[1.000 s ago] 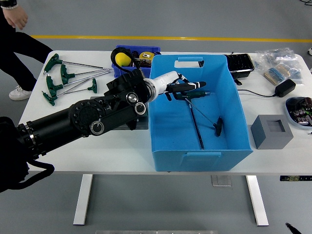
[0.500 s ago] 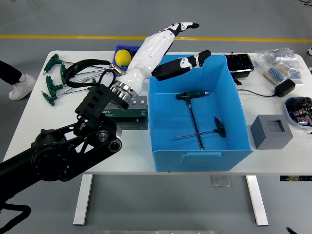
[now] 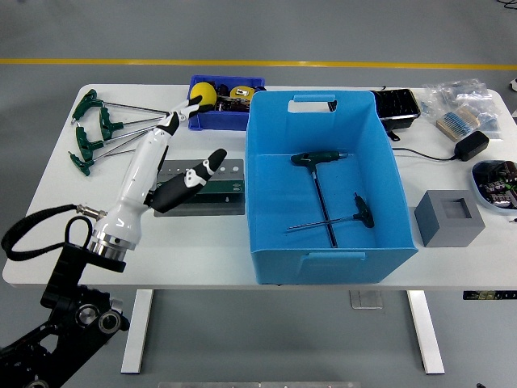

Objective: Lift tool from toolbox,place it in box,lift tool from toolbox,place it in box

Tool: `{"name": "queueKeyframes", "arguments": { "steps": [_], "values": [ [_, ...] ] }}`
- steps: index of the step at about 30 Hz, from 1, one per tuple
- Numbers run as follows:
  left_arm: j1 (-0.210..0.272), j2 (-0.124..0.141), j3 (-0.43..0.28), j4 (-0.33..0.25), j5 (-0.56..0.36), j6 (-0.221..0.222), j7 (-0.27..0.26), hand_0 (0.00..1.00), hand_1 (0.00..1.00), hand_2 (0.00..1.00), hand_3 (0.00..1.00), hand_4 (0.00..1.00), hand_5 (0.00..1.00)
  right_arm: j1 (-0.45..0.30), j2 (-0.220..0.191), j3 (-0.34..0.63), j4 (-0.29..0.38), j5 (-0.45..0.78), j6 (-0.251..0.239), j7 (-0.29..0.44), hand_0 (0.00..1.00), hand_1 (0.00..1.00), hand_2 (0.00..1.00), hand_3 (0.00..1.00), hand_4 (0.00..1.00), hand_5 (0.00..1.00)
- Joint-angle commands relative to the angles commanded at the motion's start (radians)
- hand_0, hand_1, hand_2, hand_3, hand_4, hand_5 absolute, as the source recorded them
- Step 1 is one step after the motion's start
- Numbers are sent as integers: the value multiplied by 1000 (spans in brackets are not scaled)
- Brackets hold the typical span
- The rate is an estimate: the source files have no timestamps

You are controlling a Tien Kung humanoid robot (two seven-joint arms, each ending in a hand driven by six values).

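Left robot hand is spread wide and empty above the table. Two T-handle tools lie crossed in the blue box to its right; more tools lie near its fingertips.

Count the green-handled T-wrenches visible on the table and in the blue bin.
6. Two lie crossed in the blue bin: one, another. Four lie at the table's far left. The left hand may hide more.

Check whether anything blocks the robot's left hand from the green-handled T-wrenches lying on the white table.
Nothing visible does. The left hand, fingers open, hovers just right of the green-handled T-wrenches, with their metal shafts reaching up to its fingers.
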Motion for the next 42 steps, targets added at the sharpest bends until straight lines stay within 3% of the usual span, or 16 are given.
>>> {"name": "queueKeyframes", "arguments": {
  "steps": [2,4,9,14,18,29,32,35,42],
  "values": [
    [-2,-15,23,6,-2,-4,1,825,857,958,790,868,791,-2,2,10,0,-22,0,-9,651,648,714,566,812,749],
    [-33,-21,43,10,-18,4,-4,824,856,961,791,867,783,-2,3,18,0,-39,1,-17,651,645,716,567,811,750],
    [-97,-11,43,8,-45,14,-25,809,848,960,782,862,764,-3,5,26,1,-60,5,-29,654,646,718,568,812,750],
    [-83,-4,14,10,-48,20,-31,809,848,960,782,862,764,-7,6,14,1,-30,6,-22,654,646,718,568,812,750],
    [-63,-15,6,16,-43,21,-35,808,847,957,780,852,747,-10,9,-12,-3,29,5,0,653,647,717,568,811,751],
    [-124,-15,-15,25,-54,20,-43,802,842,948,779,841,727,8,0,13,-4,-15,10,-4,653,644,714,568,811,755],
    [-124,-30,-12,38,-50,17,-41,802,842,948,779,841,727,5,2,28,-8,-17,10,1,653,644,714,568,811,755],
    [-130,-28,-15,34,-51,18,-44,803,839,948,778,842,728,20,-9,65,-2,-102,10,-29,651,644,714,568,812,757],
    [-142,-31,-40,32,-46,23,-48,801,839,948,777,839,726,12,-10,34,-5,-54,10,-14,652,643,714,568,813,758]
  ]
}}
